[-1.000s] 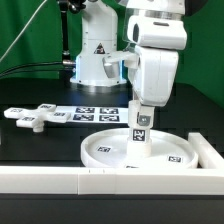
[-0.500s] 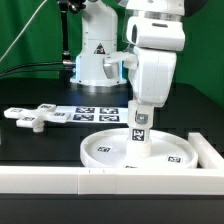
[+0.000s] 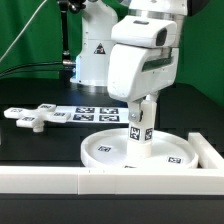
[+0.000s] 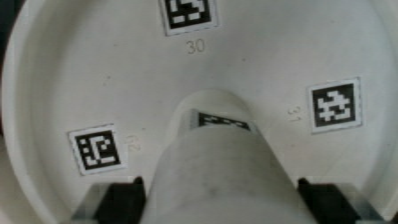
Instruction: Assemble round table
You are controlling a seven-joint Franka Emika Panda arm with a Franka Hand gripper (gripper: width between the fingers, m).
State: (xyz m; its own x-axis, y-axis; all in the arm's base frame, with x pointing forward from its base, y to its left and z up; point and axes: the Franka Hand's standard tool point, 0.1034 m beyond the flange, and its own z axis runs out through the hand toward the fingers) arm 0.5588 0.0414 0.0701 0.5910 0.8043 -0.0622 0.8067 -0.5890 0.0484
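The large rimmed round disc [image 3: 137, 151] lies flat on the table behind the white border wall. The short cylindrical leg [image 3: 140, 130] stands upright on the disc's middle, a marker on its side. My gripper [image 3: 142, 104] is shut on the leg's upper part, straight above the disc. In the wrist view the leg [image 4: 221, 150] runs down between the two dark fingertips [image 4: 121, 198] to the disc [image 4: 107, 70], whose markers show around it. The flat cross-shaped piece [image 3: 36, 116] lies on the table at the exterior view's left.
The marker board [image 3: 92, 113] lies behind the disc, near the robot base [image 3: 95, 60]. The long white border wall [image 3: 60, 180] runs along the front and turns back at the exterior view's right [image 3: 210, 150].
The wrist and hand have rotated about the vertical axis while still holding the leg on the disc; the leg's marker faces a slightly different way. The disc and cross piece have not moved.
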